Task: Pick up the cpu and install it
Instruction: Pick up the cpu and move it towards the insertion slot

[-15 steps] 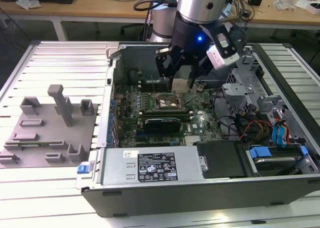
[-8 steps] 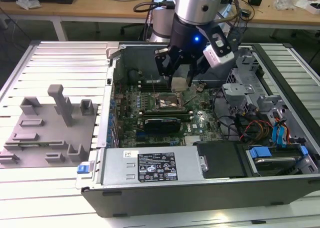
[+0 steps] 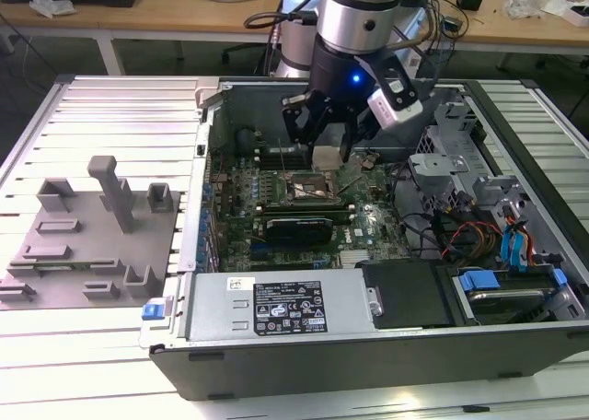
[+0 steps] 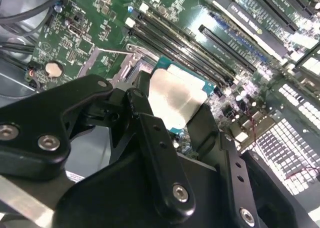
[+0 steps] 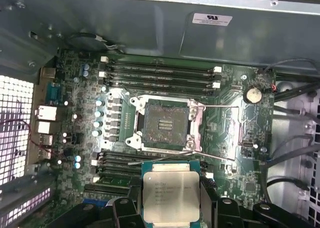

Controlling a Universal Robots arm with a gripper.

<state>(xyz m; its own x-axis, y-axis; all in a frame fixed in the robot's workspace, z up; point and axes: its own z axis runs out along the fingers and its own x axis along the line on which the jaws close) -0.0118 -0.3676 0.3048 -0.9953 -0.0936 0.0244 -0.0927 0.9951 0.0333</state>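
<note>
Your gripper (image 3: 326, 144) is clenched on the cpu (image 5: 169, 193), pinching it by two opposite edges with the silvery face up. You have the chip hanging inside the case (image 3: 368, 355), above the motherboard (image 5: 235, 113) and near the socket (image 5: 166, 124), not seated. In the first wrist view the socket's contact field lies uncovered.

Silvery square cpu (image 5: 169, 197), held level, above motherboard (image 5: 235, 113)
</note>
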